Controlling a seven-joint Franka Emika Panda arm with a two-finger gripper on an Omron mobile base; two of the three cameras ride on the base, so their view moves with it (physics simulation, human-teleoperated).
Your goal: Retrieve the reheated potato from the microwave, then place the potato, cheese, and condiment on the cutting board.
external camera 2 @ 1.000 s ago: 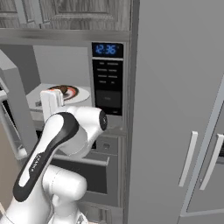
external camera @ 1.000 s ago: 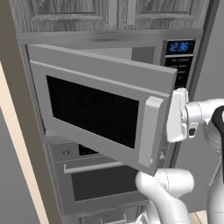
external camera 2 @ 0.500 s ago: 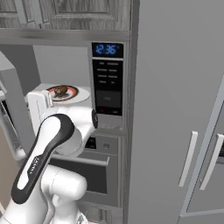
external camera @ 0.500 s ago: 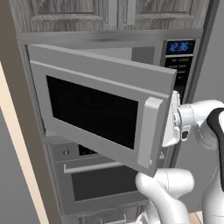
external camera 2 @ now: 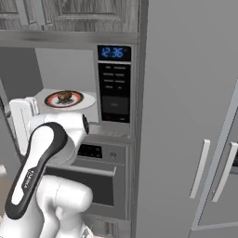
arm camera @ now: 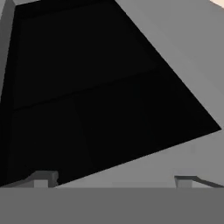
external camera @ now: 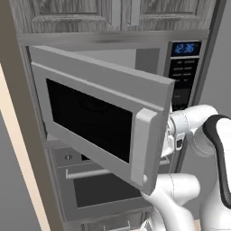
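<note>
The microwave (external camera 2: 114,79) stands with its door (external camera: 99,117) swung partly open. Inside, the potato (external camera 2: 65,95) lies on a red-rimmed plate (external camera 2: 86,101). My hand reaches behind the door's free edge, its inner side facing me. The gripper (arm camera: 114,180) is open, fingertips (arm camera: 41,177) wide apart against the door's dark window (arm camera: 96,87), with nothing between them. The cheese, the condiment and the cutting board are out of view.
A steel oven with a bar handle (external camera: 90,173) sits right under the microwave. Wooden cabinets (external camera: 113,13) hang above it. Tall grey cabinet doors with long handles (external camera 2: 202,167) stand to the right. A beige wall edge (external camera: 22,149) runs down the left.
My hand has moved further left behind the door and the door has swung a little wider. The potato on its plate now shows more fully.
</note>
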